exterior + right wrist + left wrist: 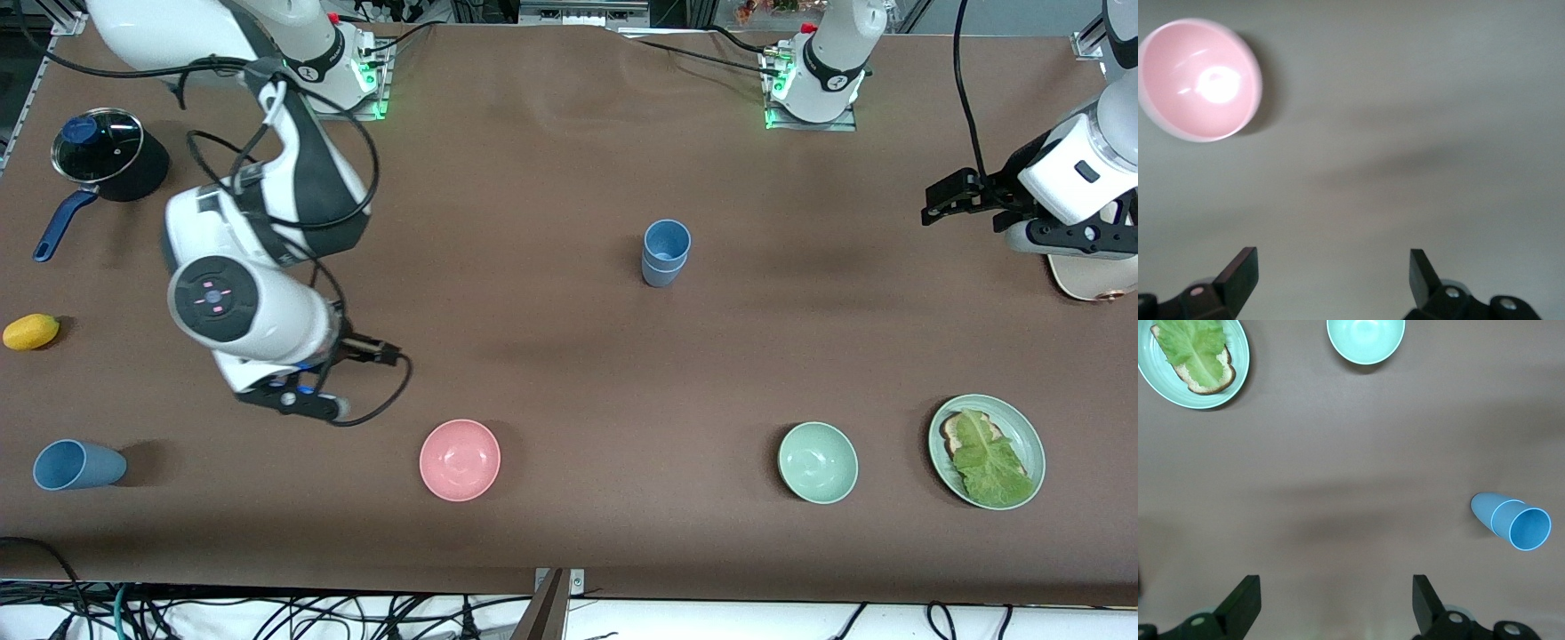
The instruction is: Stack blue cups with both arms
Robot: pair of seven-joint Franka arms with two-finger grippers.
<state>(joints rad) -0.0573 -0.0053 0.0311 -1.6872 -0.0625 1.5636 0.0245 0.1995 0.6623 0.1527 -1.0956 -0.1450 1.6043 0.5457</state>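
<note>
Two blue cups stand nested at the frame's centre; a third cup lies at lower left, not stacked. Left tool and right tool hover open, empty.

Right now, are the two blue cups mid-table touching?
Touching. The front view shows one blue cup nested in the other as a stack; the left wrist view shows the same, one rim seated around the other. Both open grippers, left and right, are clear of it.
</note>
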